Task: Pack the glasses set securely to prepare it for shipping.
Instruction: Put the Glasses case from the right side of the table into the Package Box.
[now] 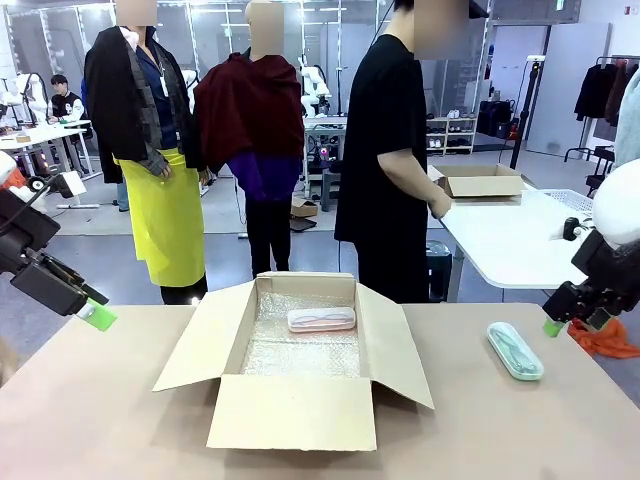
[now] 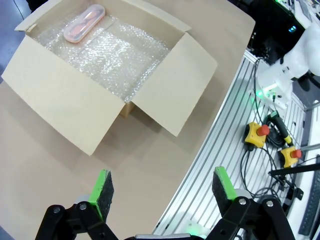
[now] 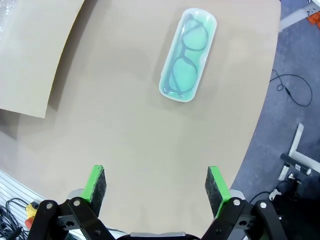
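pale pink oblong case cushioned in bubble-lined brown cardboard box | mint translucent glasses case outside, unpacked | left tool, right tool spread wide, empty

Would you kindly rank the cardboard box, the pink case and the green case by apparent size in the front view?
1. cardboard box, clearly largest.
2. green case and pink case: alike; the green one looks slightly longer, but lies nearer the camera, so no ranking.
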Controlling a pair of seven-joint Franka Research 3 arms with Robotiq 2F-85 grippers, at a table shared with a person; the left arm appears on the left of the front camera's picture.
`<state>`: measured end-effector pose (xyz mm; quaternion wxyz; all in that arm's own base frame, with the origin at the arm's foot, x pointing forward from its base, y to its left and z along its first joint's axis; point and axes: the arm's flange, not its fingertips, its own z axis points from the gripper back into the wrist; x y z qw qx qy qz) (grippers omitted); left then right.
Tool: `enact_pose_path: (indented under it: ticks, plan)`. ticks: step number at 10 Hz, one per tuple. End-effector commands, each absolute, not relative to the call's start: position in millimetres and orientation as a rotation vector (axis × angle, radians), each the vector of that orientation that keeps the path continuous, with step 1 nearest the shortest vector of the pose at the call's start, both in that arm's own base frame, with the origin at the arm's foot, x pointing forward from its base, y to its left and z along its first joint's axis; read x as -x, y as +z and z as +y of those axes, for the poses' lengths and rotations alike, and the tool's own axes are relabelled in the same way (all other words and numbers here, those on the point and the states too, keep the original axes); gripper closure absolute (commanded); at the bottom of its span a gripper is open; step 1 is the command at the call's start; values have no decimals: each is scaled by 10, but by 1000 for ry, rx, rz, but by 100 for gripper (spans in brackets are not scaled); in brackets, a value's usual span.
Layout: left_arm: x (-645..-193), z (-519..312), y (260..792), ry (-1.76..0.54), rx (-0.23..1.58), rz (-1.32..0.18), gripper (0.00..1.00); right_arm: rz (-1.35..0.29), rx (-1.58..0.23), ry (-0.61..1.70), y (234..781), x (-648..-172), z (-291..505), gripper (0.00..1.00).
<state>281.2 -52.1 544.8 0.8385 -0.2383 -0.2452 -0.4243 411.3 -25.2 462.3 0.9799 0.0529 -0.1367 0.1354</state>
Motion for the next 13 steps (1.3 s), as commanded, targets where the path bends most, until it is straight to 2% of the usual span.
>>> enact_pose_path:
  ticks: [1,9,13]
  plan:
    - [-2825,-511,5457,-918,524,-534,0,-263,-100,273,4539,-4221,-152,0]
    - [-2825,-511,5457,-918,524,-534,0,-201,-39,118,3780,-5251,133,0]
    - [-2825,-511,5457,-918,524,-534,0,-163,-45,79,3561,-5745,-20,0]
